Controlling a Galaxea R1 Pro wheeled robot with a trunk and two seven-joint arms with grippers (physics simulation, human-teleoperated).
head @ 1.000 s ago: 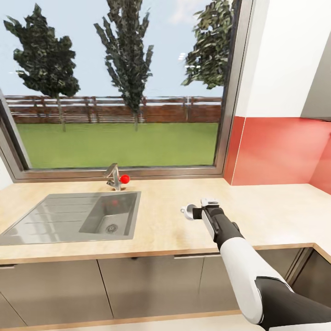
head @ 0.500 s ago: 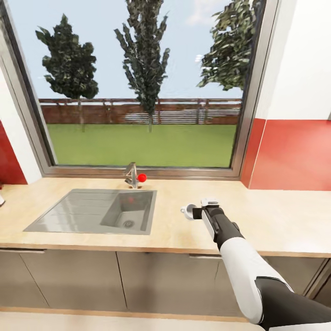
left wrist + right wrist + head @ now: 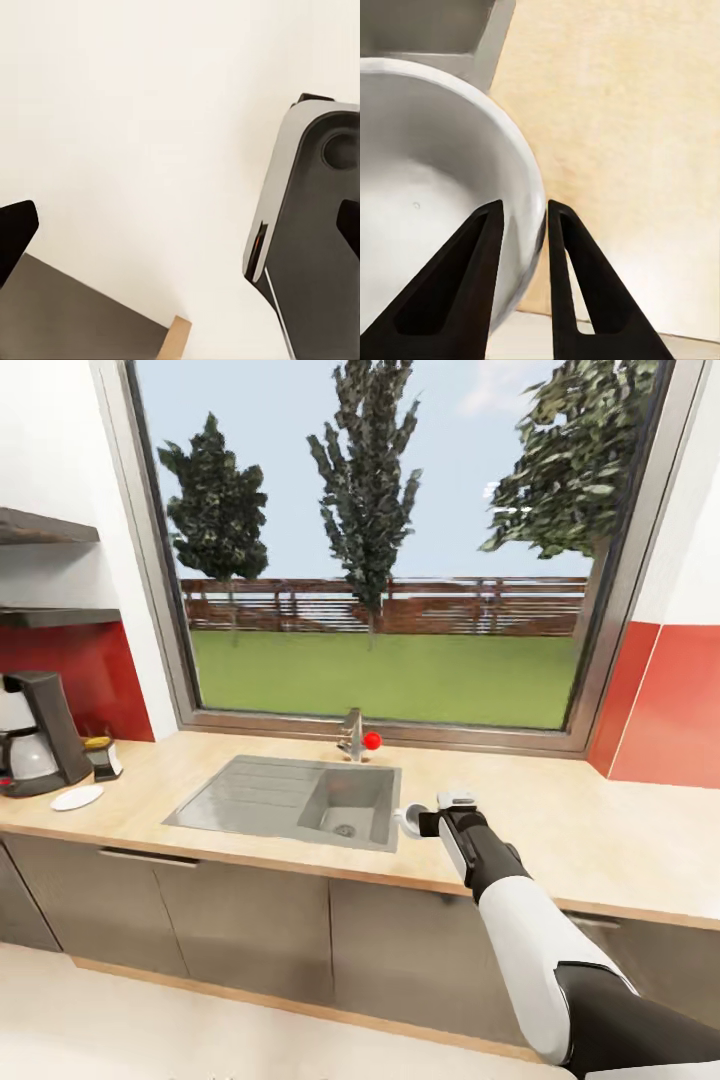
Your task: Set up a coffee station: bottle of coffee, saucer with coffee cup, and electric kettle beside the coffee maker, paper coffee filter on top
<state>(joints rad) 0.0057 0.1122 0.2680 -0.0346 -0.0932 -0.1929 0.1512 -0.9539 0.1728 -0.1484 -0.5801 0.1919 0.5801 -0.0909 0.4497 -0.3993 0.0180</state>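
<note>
Carrying the cup toward the coffee corner.

We hold the cup [image 3: 411,820] in our right gripper [image 3: 432,822], one finger [image 3: 457,289] inside the bowl and the other outside, pinching the wall so it rides level above the countertop [image 3: 560,840] just beside the sink [image 3: 250,795]. It belongs on the saucer [image 3: 77,797], which lies well apart at the far left, just in front of the coffee maker [image 3: 35,732], with the coffee bottle [image 3: 102,756] beside the machine below the shelf [image 3: 55,617]. Our left gripper [image 3: 180,232] hangs with fingers wide, holding nothing, in reserve. We judge the carry sideways is what remains.
</note>
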